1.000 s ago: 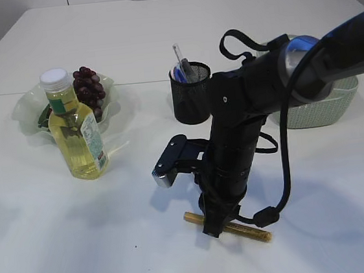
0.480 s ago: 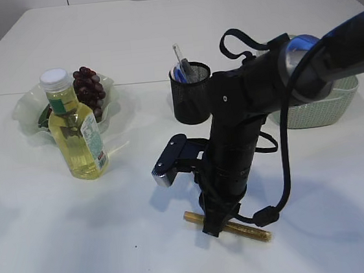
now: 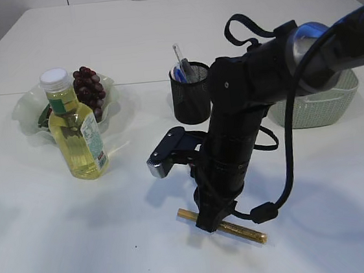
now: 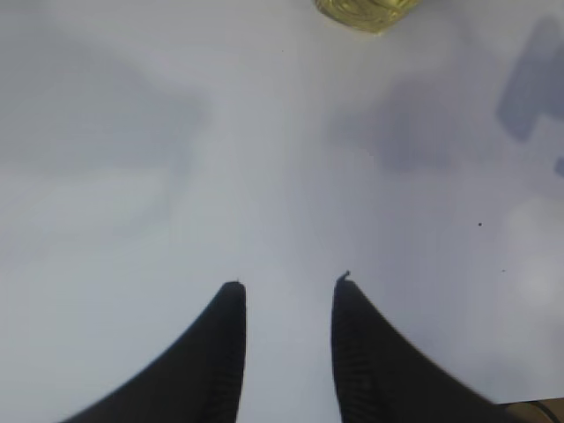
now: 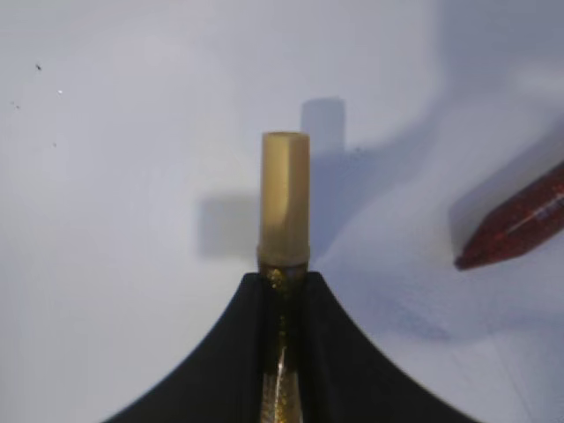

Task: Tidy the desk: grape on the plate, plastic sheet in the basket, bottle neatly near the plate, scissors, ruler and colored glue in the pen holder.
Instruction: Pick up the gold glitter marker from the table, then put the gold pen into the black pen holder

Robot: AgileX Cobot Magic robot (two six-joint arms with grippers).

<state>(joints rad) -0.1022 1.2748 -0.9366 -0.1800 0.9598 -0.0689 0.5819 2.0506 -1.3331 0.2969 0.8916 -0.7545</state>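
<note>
While the gold glue stick [image 5: 285, 211] sits pinched between the jaws of my right tool [image 5: 284, 280], it hangs just above the tabletop [image 3: 83, 251]. A red glue stick [image 5: 515, 220] lies nearby. My left tool [image 4: 286, 286] hovers half open, holding nothing.

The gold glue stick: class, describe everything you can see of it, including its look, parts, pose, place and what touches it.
The gold glue stick is a slim tube with glittery gold filling and a plain tan cap at one end. It lies roughly level, low over the white table. The right claw is shut on its middle, both ends sticking out. Whether it touches the table cannot be told. A red glittery stick lies nearby, apart.
</note>
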